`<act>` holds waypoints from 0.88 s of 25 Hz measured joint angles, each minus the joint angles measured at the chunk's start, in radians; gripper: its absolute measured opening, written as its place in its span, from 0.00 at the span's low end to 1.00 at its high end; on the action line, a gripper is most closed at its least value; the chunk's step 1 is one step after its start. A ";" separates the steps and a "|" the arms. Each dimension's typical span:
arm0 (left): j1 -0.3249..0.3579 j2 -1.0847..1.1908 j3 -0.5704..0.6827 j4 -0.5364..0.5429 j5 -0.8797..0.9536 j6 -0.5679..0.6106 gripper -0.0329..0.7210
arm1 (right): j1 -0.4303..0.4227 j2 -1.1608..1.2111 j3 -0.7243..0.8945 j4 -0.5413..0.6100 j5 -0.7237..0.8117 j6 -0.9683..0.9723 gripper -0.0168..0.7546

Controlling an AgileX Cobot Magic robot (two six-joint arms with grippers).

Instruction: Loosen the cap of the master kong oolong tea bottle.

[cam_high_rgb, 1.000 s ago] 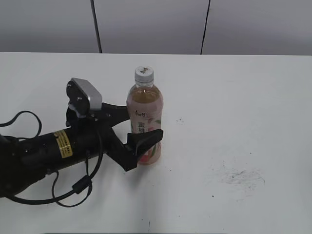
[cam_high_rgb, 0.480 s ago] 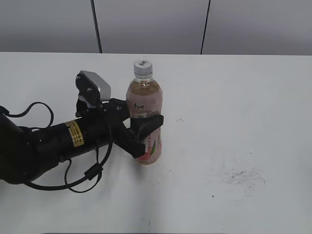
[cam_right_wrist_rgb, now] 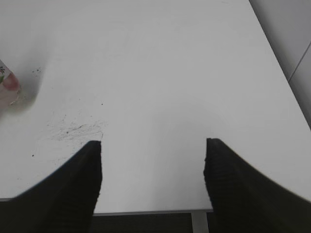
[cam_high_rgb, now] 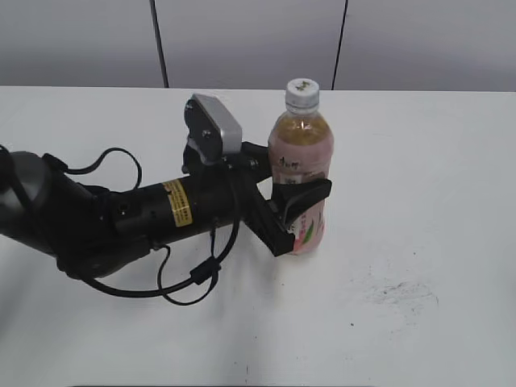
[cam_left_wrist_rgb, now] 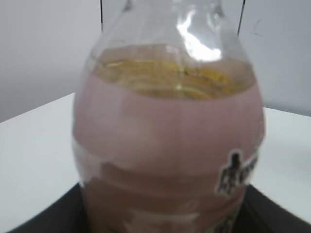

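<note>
Bottle (cam_high_rgb: 301, 173) shifted rightward in left gripper (cam_high_rgb: 296, 211), clamped on its label; we keep it upright so our spread right gripper (cam_right_wrist_rgb: 152, 160) reaches cap (cam_high_rgb: 302, 89).

Looks like a lab or robot test bench: plain white table (cam_high_rgb: 419, 161) with dark scuff marks (cam_high_rgb: 399, 292) toward 5 o'clock, bare grey wall panels (cam_high_rgb: 250, 40) split by black seams at 12, cabled robot arm (cam_high_rgb: 121, 218) lying across at 9.
</note>
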State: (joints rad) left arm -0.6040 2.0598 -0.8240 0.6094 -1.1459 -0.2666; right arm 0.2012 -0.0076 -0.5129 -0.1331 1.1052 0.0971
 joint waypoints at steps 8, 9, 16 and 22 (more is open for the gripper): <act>-0.005 0.081 -0.002 0.012 -0.017 0.002 0.56 | 0.000 0.000 0.000 0.000 0.000 0.000 0.67; -0.005 0.081 -0.002 0.012 -0.017 0.003 0.56 | 0.000 0.000 0.000 0.000 0.000 0.000 0.67; -0.005 0.082 -0.002 0.012 -0.019 0.003 0.56 | 0.000 0.000 0.000 0.000 0.000 0.000 0.67; -0.005 0.082 -0.002 0.012 -0.019 0.003 0.56 | 0.000 0.000 0.000 0.000 0.000 0.000 0.67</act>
State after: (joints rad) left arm -0.6085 2.1421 -0.8259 0.6212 -1.1649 -0.2640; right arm 0.2012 -0.0076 -0.5129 -0.1331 1.1052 0.0971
